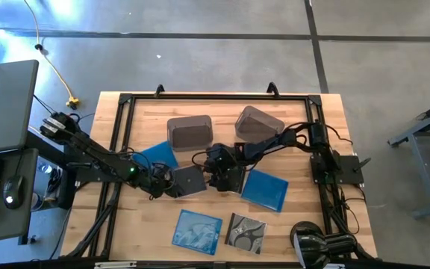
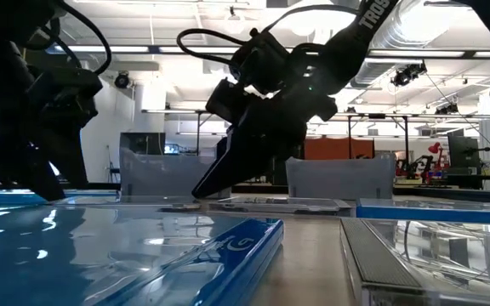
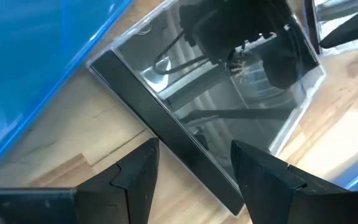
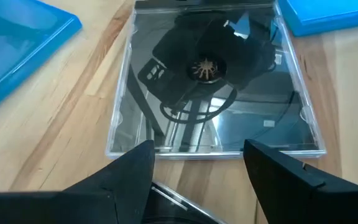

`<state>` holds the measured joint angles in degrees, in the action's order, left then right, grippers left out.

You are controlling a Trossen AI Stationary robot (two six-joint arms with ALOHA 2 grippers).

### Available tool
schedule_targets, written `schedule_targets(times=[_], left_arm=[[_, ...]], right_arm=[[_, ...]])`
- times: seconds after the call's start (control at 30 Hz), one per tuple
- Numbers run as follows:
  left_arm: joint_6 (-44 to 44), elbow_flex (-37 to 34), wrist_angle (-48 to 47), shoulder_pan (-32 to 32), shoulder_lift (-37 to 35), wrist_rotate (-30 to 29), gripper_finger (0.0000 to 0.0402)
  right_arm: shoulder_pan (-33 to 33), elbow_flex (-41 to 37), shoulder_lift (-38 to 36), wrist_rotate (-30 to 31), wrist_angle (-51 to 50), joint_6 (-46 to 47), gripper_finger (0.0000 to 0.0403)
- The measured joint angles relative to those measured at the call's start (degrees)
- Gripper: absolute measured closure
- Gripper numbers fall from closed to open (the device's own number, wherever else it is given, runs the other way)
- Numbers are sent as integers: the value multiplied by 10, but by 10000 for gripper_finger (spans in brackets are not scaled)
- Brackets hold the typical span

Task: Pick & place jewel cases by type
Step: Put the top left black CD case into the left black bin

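Both grippers mid-worktop, fingers apart: left gripper [image 1: 172, 181] over dark jewel case [image 1: 189, 181], right gripper [image 1: 222, 179] over another dark case [image 4: 213, 87]. Arm lettering partly reads "TROSS".

Your left arm reaches in from the table's left edge toward the middle; its left gripper [image 1: 172, 181] sits low, fingers [image 3: 135, 177] spread apart; your right arm bends in from the right side, and its right gripper [image 1: 221, 179] points down near centre, fingers [image 4: 135, 171] parted.
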<state>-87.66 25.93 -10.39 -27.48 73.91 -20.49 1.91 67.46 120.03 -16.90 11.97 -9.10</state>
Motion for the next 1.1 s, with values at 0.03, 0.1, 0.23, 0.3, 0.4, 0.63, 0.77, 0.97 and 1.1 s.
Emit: schedule_targets(times=[0.03,0.1,0.23,0.3,0.4,0.63,0.77,0.97,1.1], left_arm=[[8,0,0,3,0,0,202],[26,0,3,8,0,6,202],[57,0,3,29,0,29,202],[75,0,4,42,0,40,202],[93,0,5,57,-1,57,202],[158,1,20,66,-1,63,202],[193,1,25,66,-1,64,202],[232,2,31,64,-7,91,202],[255,11,29,64,-7,94,202]], right_arm=[[0,0,0,0,-1,0,159],[0,0,0,0,-4,-1,159],[0,1,-1,22,-34,2,159],[0,1,-2,41,-46,2,159],[3,1,-2,43,-53,4,159],[7,3,-3,23,-117,61,159],[-7,2,-4,25,-131,18,159],[-27,23,-1,14,-115,-9,159],[-31,59,1,21,-168,-10,159]])
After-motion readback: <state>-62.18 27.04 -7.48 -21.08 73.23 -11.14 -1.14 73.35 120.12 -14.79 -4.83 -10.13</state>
